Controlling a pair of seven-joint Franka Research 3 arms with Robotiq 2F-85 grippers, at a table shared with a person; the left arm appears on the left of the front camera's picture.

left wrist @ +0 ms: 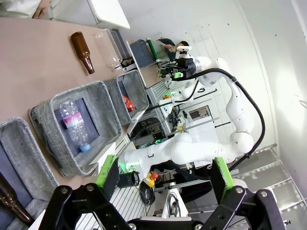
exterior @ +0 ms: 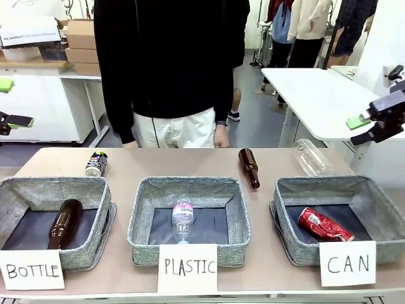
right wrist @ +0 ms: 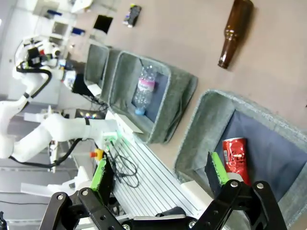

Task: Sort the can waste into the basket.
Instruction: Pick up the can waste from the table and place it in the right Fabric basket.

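Note:
The red can (exterior: 324, 225) lies on its side on the dark bottom of the grey basket (exterior: 380, 196) labelled "CAN", at the front right. The black and silver can (exterior: 96, 163) lies on its side on the table at the far left, behind the "BOTTLE" basket. My left gripper (exterior: 12, 102) hangs open in the air off the table's left end. My right gripper (exterior: 377, 98) is open, high off the right end. The right wrist view looks down between open fingers (right wrist: 217, 167) at the red can (right wrist: 235, 158) in the basket (right wrist: 211, 115) and at the black can (right wrist: 132, 14) far off. Through the open left gripper (left wrist: 165, 177), the red can (left wrist: 127, 103) is visible.
A brown bottle (exterior: 249, 167) and a clear plastic bottle (exterior: 312, 157) lie on the table behind the baskets. Another brown bottle (exterior: 64, 223) lies in the BOTTLE basket, and a plastic bottle (exterior: 183, 218) lies in the PLASTIC basket. A person (exterior: 171, 63) stands at the far edge.

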